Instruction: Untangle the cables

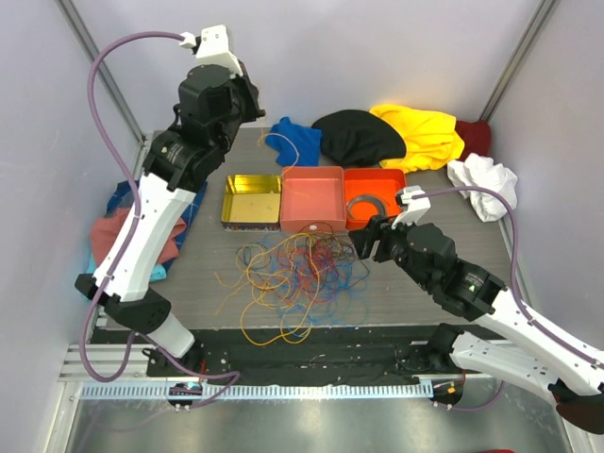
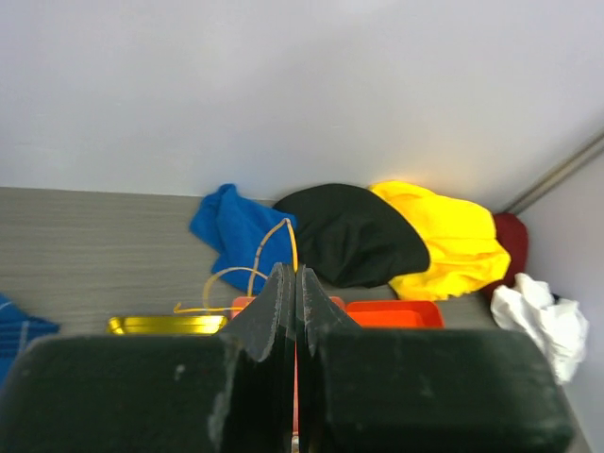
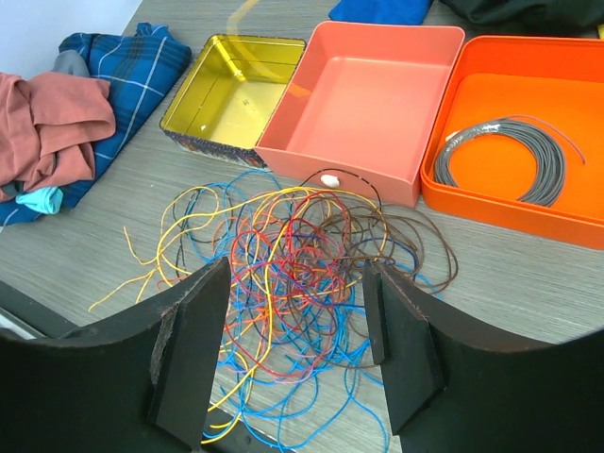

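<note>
Left arm: reared high at the far left of the table [image 1: 425, 283], left gripper [image 2: 295, 276] pinched tight on one yellow cable [image 2: 283, 224] looping before the blue cloth [image 2: 231, 231]. Right arm: stretched low, right gripper [image 3: 297, 276] spread wide, empty, above the cables [image 1: 297, 269] tangled before the pink tray [image 3: 340, 168].

Two arms are up: left arm [image 1: 156, 226], right arm [image 1: 510, 316]. Three open containers stand in a row: gold tin [image 1: 251, 200], salmon box [image 1: 312, 193], orange box [image 3: 491, 85]. One grey coil [image 3: 545, 165]. One tangle of cables [image 3: 302, 255], its strands too knotted to count. Five cloths lie along the back — blue cloth [image 1: 294, 140], black cloth [image 1: 359, 137], yellow cloth [image 1: 425, 132], dark red cloth [image 1: 475, 137], white cloth [image 1: 481, 179] — and at least two more on the left, plaid cloth [image 3: 132, 66] and pink cloth [image 3: 47, 123].
</note>
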`<action>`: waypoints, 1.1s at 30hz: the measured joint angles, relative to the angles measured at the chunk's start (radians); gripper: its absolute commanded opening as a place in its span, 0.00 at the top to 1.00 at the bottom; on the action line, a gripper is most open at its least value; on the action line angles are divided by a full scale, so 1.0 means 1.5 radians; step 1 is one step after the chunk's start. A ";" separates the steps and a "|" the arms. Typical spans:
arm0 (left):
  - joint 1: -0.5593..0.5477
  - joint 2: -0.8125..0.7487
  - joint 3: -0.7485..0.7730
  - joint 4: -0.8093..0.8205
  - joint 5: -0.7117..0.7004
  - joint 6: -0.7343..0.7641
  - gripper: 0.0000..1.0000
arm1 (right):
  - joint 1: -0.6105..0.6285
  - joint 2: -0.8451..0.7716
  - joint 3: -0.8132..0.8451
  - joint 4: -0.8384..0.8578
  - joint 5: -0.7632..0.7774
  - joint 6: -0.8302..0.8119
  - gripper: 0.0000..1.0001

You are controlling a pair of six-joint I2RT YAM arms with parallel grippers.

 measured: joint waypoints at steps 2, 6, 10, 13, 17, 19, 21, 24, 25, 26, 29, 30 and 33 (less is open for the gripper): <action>0.000 0.010 0.000 0.009 0.020 -0.011 1.00 | 0.000 0.000 0.000 0.000 0.002 -0.001 0.34; -0.001 0.044 -0.001 0.019 0.046 -0.025 1.00 | 0.000 0.000 0.000 0.000 0.005 -0.002 0.34; -0.001 0.073 -0.025 0.026 0.054 -0.031 1.00 | 0.000 -0.003 0.000 -0.004 0.012 -0.003 0.34; -0.001 0.088 -0.041 0.028 0.058 -0.033 1.00 | 0.000 -0.009 0.000 -0.005 0.017 -0.003 0.34; -0.001 0.098 -0.043 0.033 0.059 -0.034 1.00 | 0.000 -0.010 0.000 -0.007 0.018 -0.003 0.34; -0.001 0.097 -0.043 0.034 0.057 -0.034 1.00 | 0.000 -0.010 -0.001 -0.009 0.020 -0.003 0.34; -0.001 0.097 -0.043 0.039 0.050 -0.030 1.00 | 0.000 -0.010 -0.001 -0.009 0.020 -0.003 0.34; 0.001 0.094 -0.052 0.044 0.043 -0.027 1.00 | 0.000 -0.010 -0.002 -0.009 0.022 -0.005 0.34; 0.002 0.092 -0.059 0.044 0.040 -0.027 1.00 | 0.000 -0.010 -0.003 -0.009 0.022 -0.005 0.34; 0.002 0.089 -0.065 0.045 0.038 -0.026 1.00 | 0.000 -0.009 -0.003 -0.009 0.022 -0.005 0.34; 0.005 0.082 -0.083 0.044 0.025 -0.024 1.00 | 0.000 -0.009 -0.003 -0.009 0.022 -0.005 0.34; 0.007 0.079 -0.089 0.044 0.021 -0.023 1.00 | 0.000 -0.009 -0.004 -0.009 0.022 -0.005 0.34; 0.016 0.070 -0.102 0.043 0.014 -0.022 1.00 | 0.000 -0.009 -0.006 -0.009 0.022 -0.007 0.34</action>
